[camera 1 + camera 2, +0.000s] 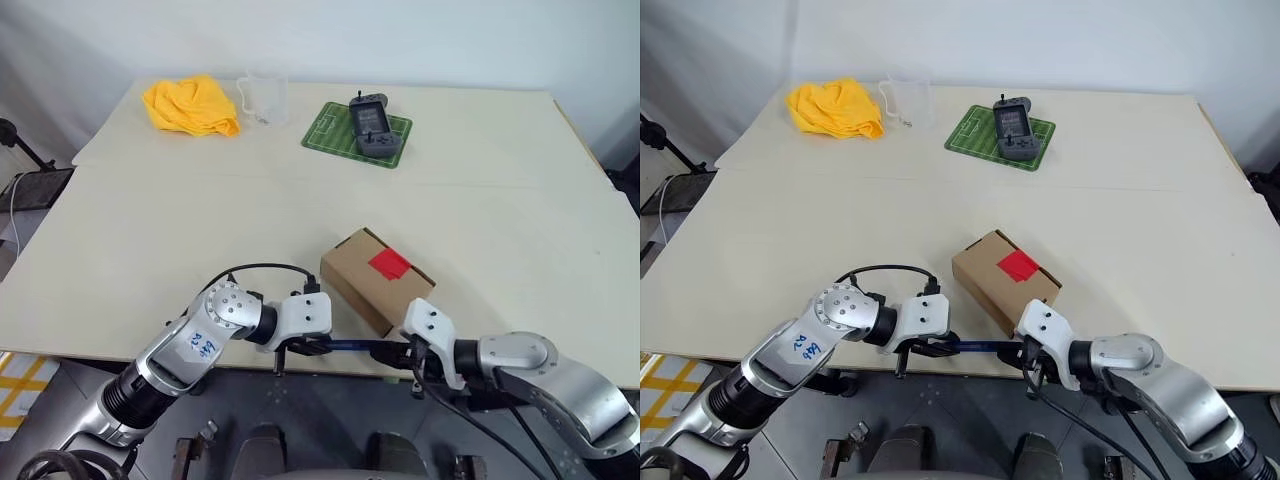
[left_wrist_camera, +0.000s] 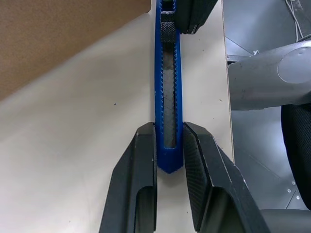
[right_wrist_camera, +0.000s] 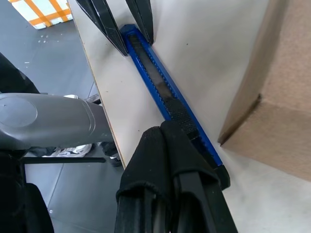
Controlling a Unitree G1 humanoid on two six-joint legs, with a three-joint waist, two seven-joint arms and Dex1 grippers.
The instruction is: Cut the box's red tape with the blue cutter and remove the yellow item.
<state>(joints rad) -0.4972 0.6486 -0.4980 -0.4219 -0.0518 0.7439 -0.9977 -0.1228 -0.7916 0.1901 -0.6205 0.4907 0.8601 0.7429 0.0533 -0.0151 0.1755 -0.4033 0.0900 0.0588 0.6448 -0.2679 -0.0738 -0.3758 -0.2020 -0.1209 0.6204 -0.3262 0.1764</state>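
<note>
Left wrist view gives you the closest look: your left gripper (image 2: 169, 145) is clamped on one end of the blue cutter (image 2: 167, 92), a finger pressed to each side of it. In the right wrist view your right gripper (image 3: 165, 141) has its fingers pressed together with nothing between them, tips resting on top of the cutter's ridged slider near its other end. From the head cameras you see the cutter lying flat along the near edge of the table (image 1: 150, 250), its long axis running sideways between your two grippers. Just beyond it sits the box (image 1: 375, 280), closed, with the red tape (image 1: 389, 264) on its top face. Farther back lie a green mat (image 1: 345, 128) carrying a grey controller (image 1: 373, 125), a clear cup (image 1: 264, 97), and a yellow cloth (image 1: 190, 105).
</note>
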